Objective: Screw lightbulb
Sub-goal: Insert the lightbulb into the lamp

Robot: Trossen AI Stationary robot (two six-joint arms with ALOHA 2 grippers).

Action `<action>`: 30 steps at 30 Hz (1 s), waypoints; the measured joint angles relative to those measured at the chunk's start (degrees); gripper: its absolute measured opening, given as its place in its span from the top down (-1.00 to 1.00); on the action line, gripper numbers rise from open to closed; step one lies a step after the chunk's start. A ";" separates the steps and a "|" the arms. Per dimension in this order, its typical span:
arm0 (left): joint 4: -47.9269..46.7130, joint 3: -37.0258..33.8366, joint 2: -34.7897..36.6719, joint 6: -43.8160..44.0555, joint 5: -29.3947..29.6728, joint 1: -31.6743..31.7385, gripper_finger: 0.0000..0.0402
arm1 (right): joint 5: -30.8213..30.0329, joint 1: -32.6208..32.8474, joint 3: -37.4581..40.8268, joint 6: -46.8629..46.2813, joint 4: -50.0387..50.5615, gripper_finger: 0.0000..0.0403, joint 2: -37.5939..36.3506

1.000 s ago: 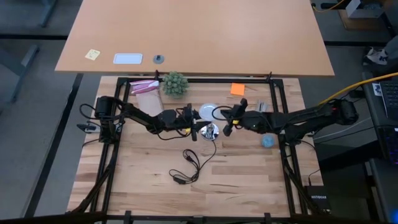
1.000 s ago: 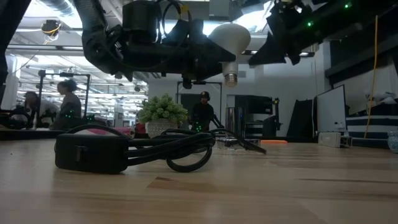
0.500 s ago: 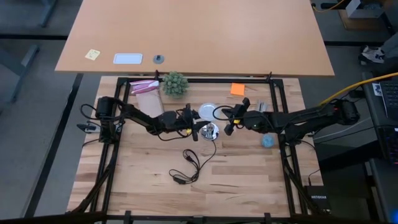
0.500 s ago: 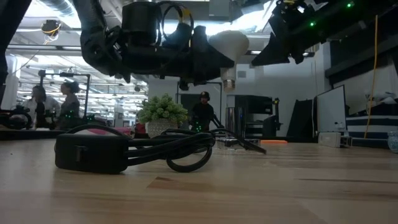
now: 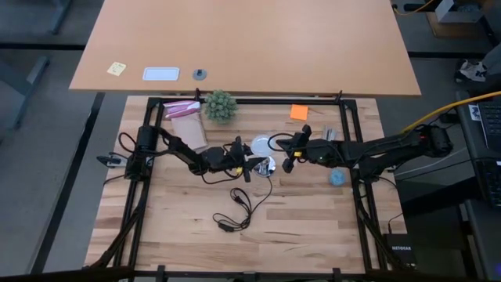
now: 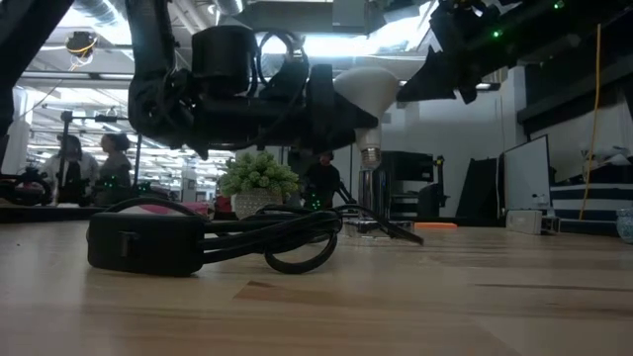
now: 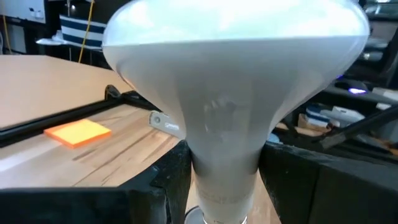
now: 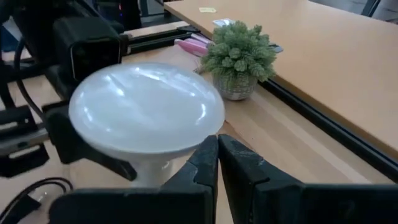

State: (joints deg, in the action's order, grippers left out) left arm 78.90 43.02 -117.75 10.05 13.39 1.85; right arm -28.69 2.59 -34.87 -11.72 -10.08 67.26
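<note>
1. The left claw (image 5: 249, 162), over the middle of the table (image 5: 313, 227), is clamped on the neck of the lightbulb (image 6: 366, 89)
2. The lightbulb stands upright in the air, dome up and screw base down, apparently over the silvery socket (image 5: 266, 165); the low view shows the base still clear of it
3. The right claw (image 5: 286, 163), fingers together, waits just beside the bulb, holding nothing

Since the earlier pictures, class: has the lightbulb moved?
Yes. In the low view the lightbulb, held in the left hand, has come down: its screw base now hangs lower against the dark cabinet behind it.
</note>
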 joint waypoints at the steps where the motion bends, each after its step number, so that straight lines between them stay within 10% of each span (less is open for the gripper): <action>1: -0.44 0.05 0.00 -0.41 0.01 0.04 0.22 | 0.10 0.00 -0.02 -0.06 -0.05 0.88 0.10; 30: -6.68 0.18 0.11 -5.43 0.00 0.07 0.22 | 8.41 0.00 -0.02 0.00 -0.59 0.88 0.13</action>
State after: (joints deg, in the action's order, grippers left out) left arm 72.22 43.20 -117.64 4.62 13.38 1.91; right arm -20.27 2.59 -34.89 -11.73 -10.68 67.40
